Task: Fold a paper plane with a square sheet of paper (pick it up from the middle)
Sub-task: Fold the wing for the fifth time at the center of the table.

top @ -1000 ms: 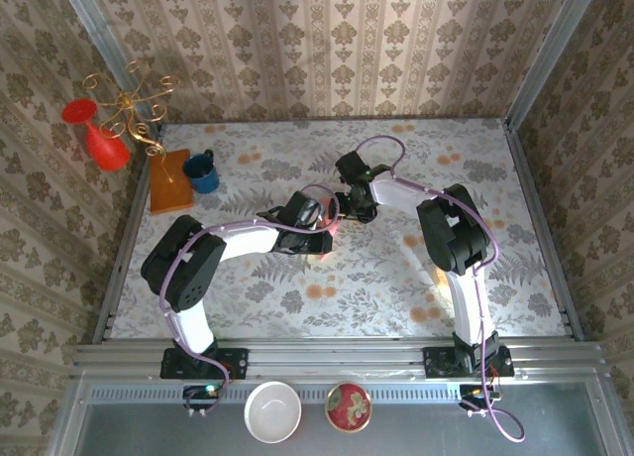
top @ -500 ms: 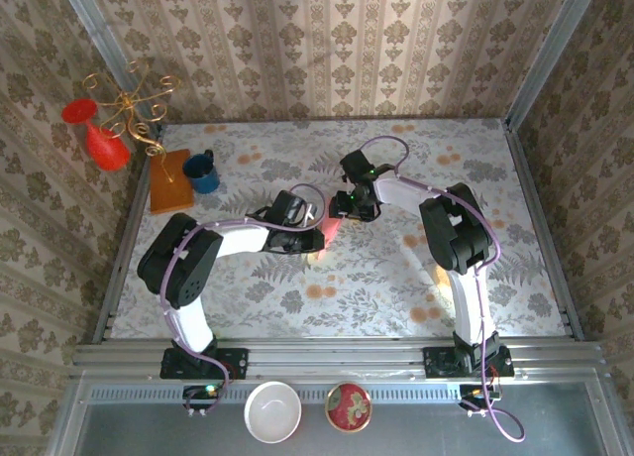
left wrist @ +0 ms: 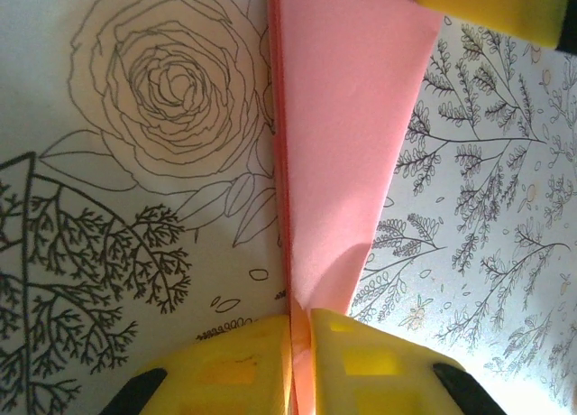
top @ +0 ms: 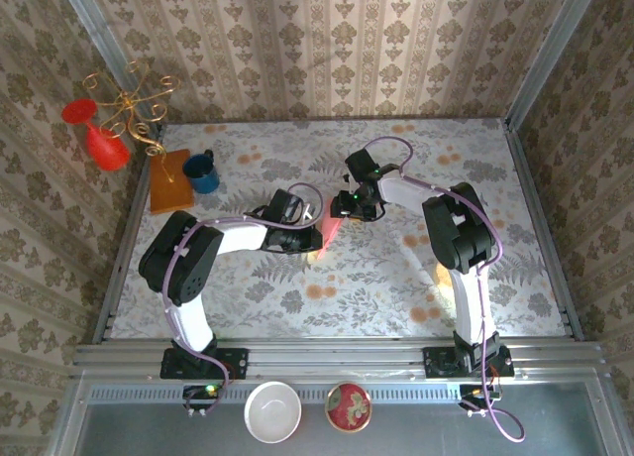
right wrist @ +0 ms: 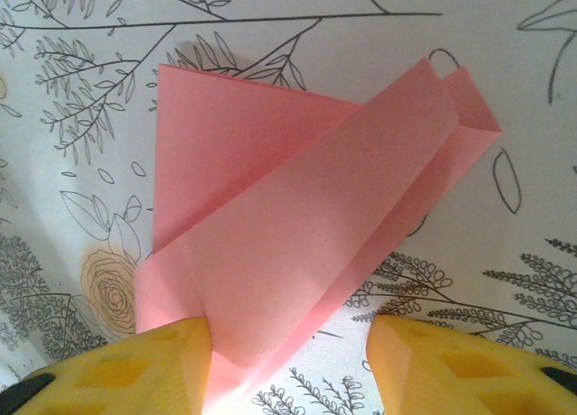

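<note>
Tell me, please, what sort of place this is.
Probably a robot test cell dressed as a room: wallpaper on the walls, a floral table edged with aluminium rails, and a left arm and right arm bolted there, handling pink paper.

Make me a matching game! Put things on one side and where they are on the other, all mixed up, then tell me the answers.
Things:
1. pink paper
2. blue mug
3. red vase
4. white bowl

Places:
A. at the near edge, in front of the arm bases
B. up by the left wall
C. pinched in the left gripper
D. right next to the orange-brown board

Pairs: 1-C, 2-D, 3-B, 4-A.
</note>
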{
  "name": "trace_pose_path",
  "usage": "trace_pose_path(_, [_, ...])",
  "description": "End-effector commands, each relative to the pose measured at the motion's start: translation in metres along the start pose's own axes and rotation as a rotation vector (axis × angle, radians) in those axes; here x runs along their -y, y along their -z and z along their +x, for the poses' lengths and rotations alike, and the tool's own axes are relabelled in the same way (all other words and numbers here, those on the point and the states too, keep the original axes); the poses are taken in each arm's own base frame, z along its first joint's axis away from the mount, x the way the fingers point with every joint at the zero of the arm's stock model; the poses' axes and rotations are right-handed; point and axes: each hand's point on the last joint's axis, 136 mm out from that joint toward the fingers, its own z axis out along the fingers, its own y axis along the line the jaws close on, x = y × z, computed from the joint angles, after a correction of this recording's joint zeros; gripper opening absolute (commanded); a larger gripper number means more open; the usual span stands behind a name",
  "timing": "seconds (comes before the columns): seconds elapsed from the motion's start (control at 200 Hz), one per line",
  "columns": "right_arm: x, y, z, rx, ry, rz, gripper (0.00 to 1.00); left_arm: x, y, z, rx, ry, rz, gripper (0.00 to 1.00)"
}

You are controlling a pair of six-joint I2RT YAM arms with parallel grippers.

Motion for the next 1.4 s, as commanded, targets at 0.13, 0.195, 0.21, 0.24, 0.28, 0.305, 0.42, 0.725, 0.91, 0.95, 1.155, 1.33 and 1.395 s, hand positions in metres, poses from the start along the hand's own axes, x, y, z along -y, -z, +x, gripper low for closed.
trace_pose_path(0.13, [0.052,-0.028,0.04,-0.141,-0.048,0.189,0.5,-0.027,-0.017,0.029,-0.116,0.075,-0.087,0.14])
trace_pose_path(0.195, [0.051,-0.029,0.038,-0.141,-0.048,0.19,0.5,-0.028,-0.018,0.03,-0.121,0.079,-0.092,0.13])
trace_pose_path(0.21, [0.051,-0.029,0.039,-0.141,-0.047,0.19,0.49,-0.028,-0.018,0.03,-0.122,0.079,-0.093,0.13])
trace_pose_path(0.24, [0.051,-0.029,0.038,-0.141,-0.047,0.189,0.49,-0.028,-0.018,0.03,-0.123,0.08,-0.093,0.13])
trace_pose_path(0.28, [0.05,-0.03,0.038,-0.145,-0.048,0.187,0.49,-0.029,-0.018,0.03,-0.124,0.083,-0.097,0.13])
trace_pose_path(0.305, [0.049,-0.03,0.038,-0.146,-0.047,0.183,0.49,-0.03,-0.018,0.031,-0.127,0.085,-0.1,0.13])
trace_pose_path(0.42, [0.037,-0.025,0.034,-0.137,-0.041,0.123,0.5,-0.031,-0.018,0.032,-0.134,0.086,-0.109,0.13])
trace_pose_path(0.725, [-0.008,0.042,0.013,-0.003,-0.002,-0.076,0.54,-0.033,-0.019,0.034,-0.15,0.084,-0.12,0.13])
trace_pose_path(0.91, [-0.031,0.065,0.021,0.031,0.016,-0.205,0.52,-0.033,-0.021,0.035,-0.162,0.082,-0.122,0.13])
trace_pose_path(0.95, [-0.038,0.068,0.024,0.03,0.023,-0.236,0.49,-0.033,-0.021,0.035,-0.163,0.08,-0.122,0.13])
trace_pose_path(1.155, [-0.058,0.051,0.031,-0.02,0.03,-0.282,0.31,-0.033,-0.022,0.035,-0.167,0.079,-0.124,0.13])
trace_pose_path(1.33, [-0.062,0.033,0.026,-0.036,0.012,-0.289,0.2,-0.035,-0.023,0.036,-0.172,0.083,-0.127,0.13])
trace_pose_path(1.395, [-0.063,0.028,0.024,-0.042,0.01,-0.29,0.18,-0.035,-0.023,0.036,-0.173,0.084,-0.126,0.13])
